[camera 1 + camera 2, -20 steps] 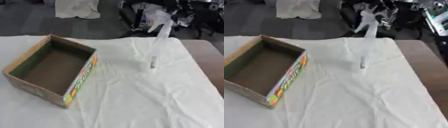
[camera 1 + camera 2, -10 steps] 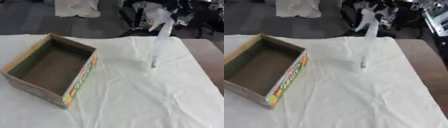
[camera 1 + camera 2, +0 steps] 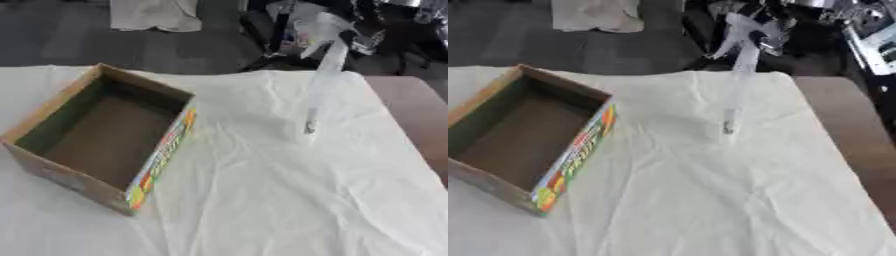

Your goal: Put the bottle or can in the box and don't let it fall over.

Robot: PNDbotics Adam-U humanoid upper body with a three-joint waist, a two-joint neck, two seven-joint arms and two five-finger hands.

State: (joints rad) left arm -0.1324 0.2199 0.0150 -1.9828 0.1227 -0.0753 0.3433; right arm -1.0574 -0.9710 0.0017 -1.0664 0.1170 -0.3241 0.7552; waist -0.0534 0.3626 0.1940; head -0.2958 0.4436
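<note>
A white cloth (image 3: 262, 200) covers the table, creased all over. On its left side sits an open cardboard box (image 3: 101, 135) with a brightly printed side and nothing in it. Well to the right of the box a tall, thin, clear bottle (image 3: 319, 90) stands upright on the cloth, leaning slightly. My right hand shows near the bottle's top, open; the left shows nowhere, so I cannot tell its state.

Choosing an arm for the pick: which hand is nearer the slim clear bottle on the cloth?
The right hand: it shows near the bottle's top, and the left shows in neither view. The bottle stands right of the table's middle, with the box to its left, so the right arm sits closer.
</note>
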